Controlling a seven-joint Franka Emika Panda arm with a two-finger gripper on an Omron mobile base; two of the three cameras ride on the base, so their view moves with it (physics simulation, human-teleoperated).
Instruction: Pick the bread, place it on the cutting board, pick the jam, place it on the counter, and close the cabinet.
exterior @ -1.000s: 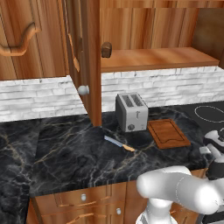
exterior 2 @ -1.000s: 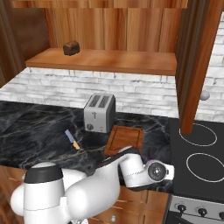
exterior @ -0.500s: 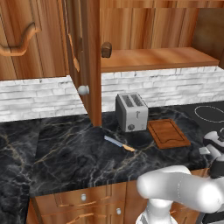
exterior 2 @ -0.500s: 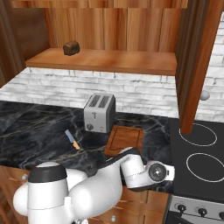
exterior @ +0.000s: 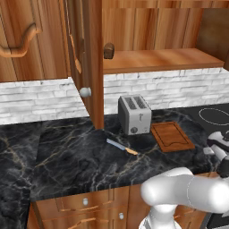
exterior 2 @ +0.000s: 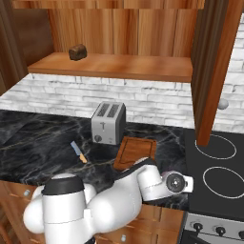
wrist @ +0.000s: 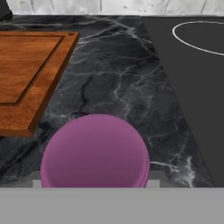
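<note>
The jam [wrist: 94, 151] shows its purple lid large and close in the hand view, with my gripper [wrist: 94, 186] shut on it. It sits low over the black marble counter [wrist: 118, 83], just right of the near corner of the cutting board [wrist: 26, 74]. That reddish board [exterior: 171, 136] [exterior 2: 136, 152] lies bare beside the toaster. The bread [exterior: 108, 50] [exterior 2: 77, 52], a small dark loaf chunk, rests on the shelf of the cabinet [exterior: 161, 60]. The cabinet's doors [exterior: 87, 58] [exterior 2: 214, 66] stand open.
A silver toaster [exterior: 134, 114] [exterior 2: 108, 122] stands behind the board. A knife [exterior: 121, 146] [exterior 2: 78, 151] lies on the counter to the left. The black stove top [exterior 2: 219, 162] [wrist: 192, 65] borders the counter on the right. Wooden drawers [exterior: 85, 203] run under the front edge.
The arm's body has shifted a little. The hand stays low by the board's right front corner with the jam in it.
</note>
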